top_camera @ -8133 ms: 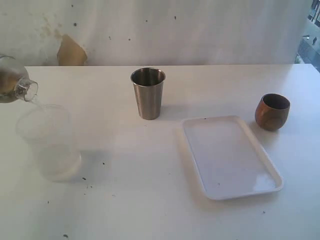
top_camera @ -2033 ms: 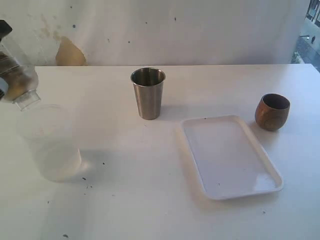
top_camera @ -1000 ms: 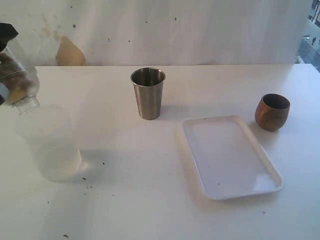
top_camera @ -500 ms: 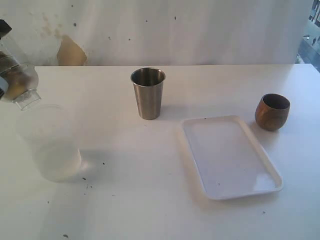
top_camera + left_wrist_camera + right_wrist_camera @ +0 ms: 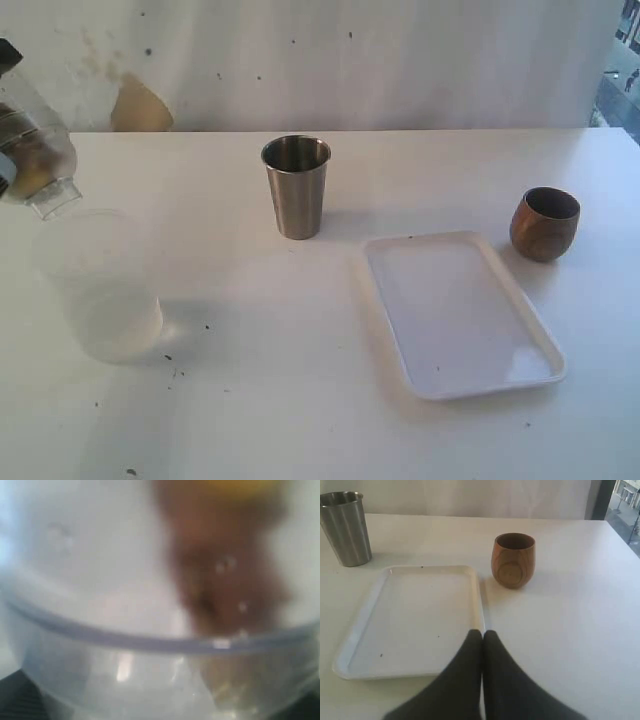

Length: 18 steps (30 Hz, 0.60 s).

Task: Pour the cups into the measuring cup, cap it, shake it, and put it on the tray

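Held aloft over the worktop's [image 5: 300, 400] left edge, left jaws spread wide around it: open clear bottle [image 5: 32, 150], long axis tilted, mouth [image 5: 52, 197] pointing down toward the frosted cup [image 5: 100, 290] below. Pressed together above the tray's [image 5: 410, 615] rim: right jaws.

White table [image 5: 300, 400]: steel tumbler [image 5: 296, 187], wooden cup [image 5: 545, 224], white tray [image 5: 455, 315], frosted plastic cup [image 5: 100, 290], all apart.

view out of focus throughout. clear bottle fills the frame, very close to the lens. a grey ridge line [image 5: 125, 641] curves across its wall. brown smear [image 5: 225, 570] shows through the plastic, yellow patch [image 5: 240, 485] at one edge. dark corner [image 5: 15, 700] beside the bottle.
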Tool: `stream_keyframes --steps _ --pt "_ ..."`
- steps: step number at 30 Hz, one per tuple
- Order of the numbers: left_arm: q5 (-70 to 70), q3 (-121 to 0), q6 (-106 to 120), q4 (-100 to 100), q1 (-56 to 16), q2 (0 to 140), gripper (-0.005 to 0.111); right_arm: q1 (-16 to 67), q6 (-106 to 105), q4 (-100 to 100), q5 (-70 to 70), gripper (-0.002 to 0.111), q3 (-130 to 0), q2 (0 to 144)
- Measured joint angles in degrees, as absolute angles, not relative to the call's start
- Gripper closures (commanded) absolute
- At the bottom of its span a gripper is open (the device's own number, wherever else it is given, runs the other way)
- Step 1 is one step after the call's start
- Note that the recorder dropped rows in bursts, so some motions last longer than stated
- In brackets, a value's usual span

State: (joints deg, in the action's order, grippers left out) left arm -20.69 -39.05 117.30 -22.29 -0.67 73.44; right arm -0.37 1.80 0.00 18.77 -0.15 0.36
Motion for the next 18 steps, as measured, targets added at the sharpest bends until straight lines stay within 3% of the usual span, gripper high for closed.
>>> stream_keyframes --steps 12,18 --pt "-24.6 -39.3 115.4 -22.2 -0.7 73.4 0.106 -0.4 2.1 0.0 18.8 0.108 -0.2 0.4" --pt "-22.9 -39.3 76.9 -10.2 -0.7 73.4 0.106 -0.4 2.1 0.0 18.8 0.108 -0.2 0.4"
